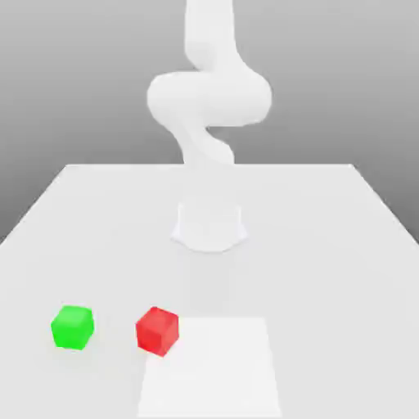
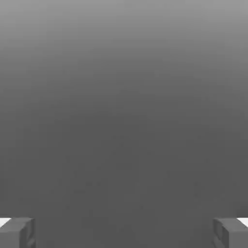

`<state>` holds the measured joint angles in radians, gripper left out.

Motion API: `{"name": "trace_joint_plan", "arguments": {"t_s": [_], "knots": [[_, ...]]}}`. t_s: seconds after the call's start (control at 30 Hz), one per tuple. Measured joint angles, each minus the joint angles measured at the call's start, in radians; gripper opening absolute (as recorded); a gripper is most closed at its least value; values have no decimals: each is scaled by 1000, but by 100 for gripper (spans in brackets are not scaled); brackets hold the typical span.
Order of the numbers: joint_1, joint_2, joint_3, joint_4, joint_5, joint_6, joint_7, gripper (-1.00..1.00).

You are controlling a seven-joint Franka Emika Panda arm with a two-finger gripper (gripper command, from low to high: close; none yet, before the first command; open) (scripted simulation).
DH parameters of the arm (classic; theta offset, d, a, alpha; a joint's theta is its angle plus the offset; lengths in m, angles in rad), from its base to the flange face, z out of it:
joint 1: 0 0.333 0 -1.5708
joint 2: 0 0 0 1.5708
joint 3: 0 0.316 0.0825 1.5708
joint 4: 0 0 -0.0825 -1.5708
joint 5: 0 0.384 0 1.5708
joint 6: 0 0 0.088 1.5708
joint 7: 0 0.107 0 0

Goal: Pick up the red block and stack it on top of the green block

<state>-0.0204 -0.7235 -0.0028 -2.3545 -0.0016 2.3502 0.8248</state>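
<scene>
The red block point(image 1: 157, 331) lies on the white table near the front, left of centre in the exterior view. The green block point(image 1: 73, 327) rests on the table a short way off, toward the exterior view's left, with a gap between the two cubes. Both sit flat and nothing touches them. In the hand view my gripper point(image 2: 124, 233) is open: one grey fingertip point(image 2: 17, 232) and the other stand far apart, with nothing between them and only plain grey background beyond.
The arm's base point(image 1: 209, 226) stands at the middle of the table point(image 1: 327, 245), and the white arm point(image 1: 209, 98) rises from it past the picture's top. A brighter white square patch point(image 1: 213, 368) lies flat beside the red block.
</scene>
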Motion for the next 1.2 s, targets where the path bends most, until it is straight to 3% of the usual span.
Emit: {"name": "trace_joint_plan", "arguments": {"t_s": [0.6,0.83,0.87,1.07,1.2], "knots": [[-152,673,-53,-444,-4,431,205,0],[-170,928,-27,-434,42,642,181,0],[-174,949,-23,-431,45,660,179,-100],[-177,960,-20,-429,43,670,181,-100],[-167,859,-35,-444,24,584,195,-100]]}}
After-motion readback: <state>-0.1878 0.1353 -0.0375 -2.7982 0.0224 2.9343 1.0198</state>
